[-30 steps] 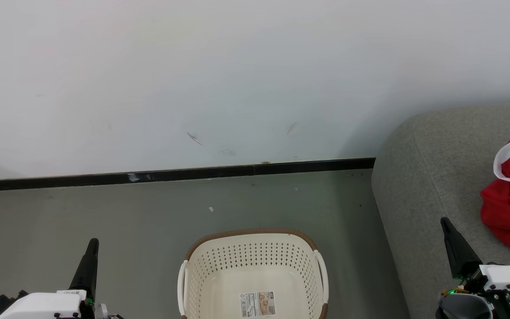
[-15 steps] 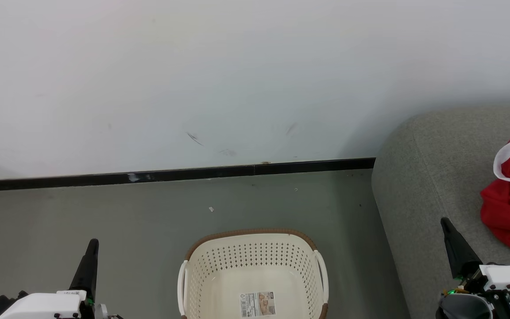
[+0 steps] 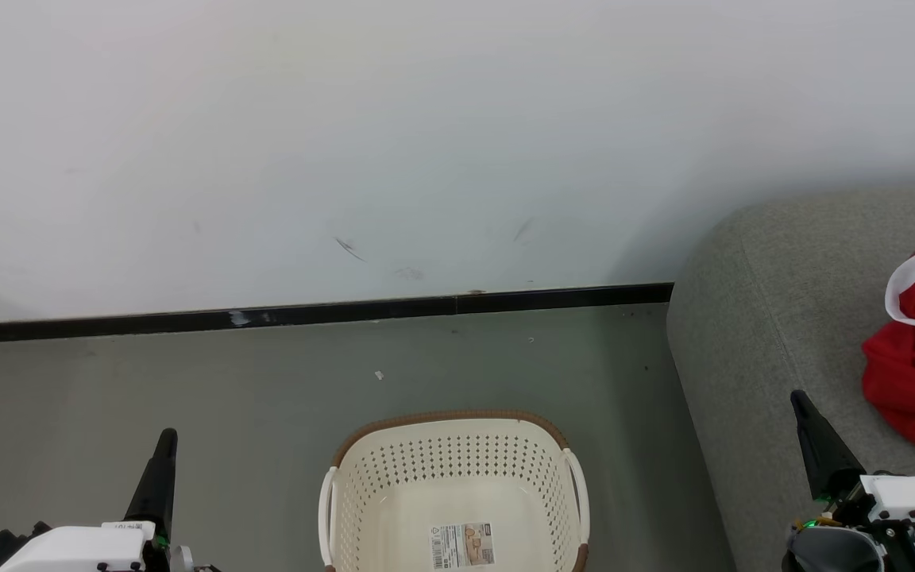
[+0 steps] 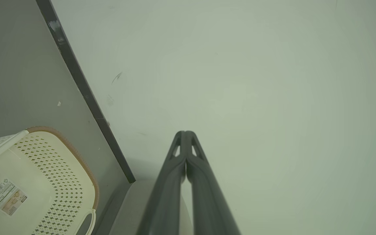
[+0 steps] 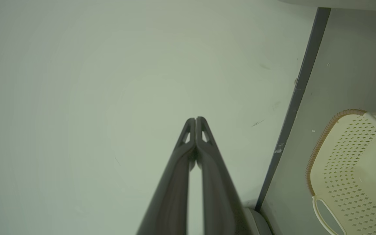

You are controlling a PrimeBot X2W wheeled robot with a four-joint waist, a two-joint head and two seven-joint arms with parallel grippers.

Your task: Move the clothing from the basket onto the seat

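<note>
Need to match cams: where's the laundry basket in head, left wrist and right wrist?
Head view: the basket sits at bottom centre, cut off by the lower edge.
Left wrist view: the basket is in the lower left corner.
Right wrist view: the basket is at lower right, against the right edge.
Shared landmark: the black baseboard runs along the wall just beyond the basket's brown rim in all three.

Soft, rather dim light with faint shadows; wrist views green-tinted.
</note>
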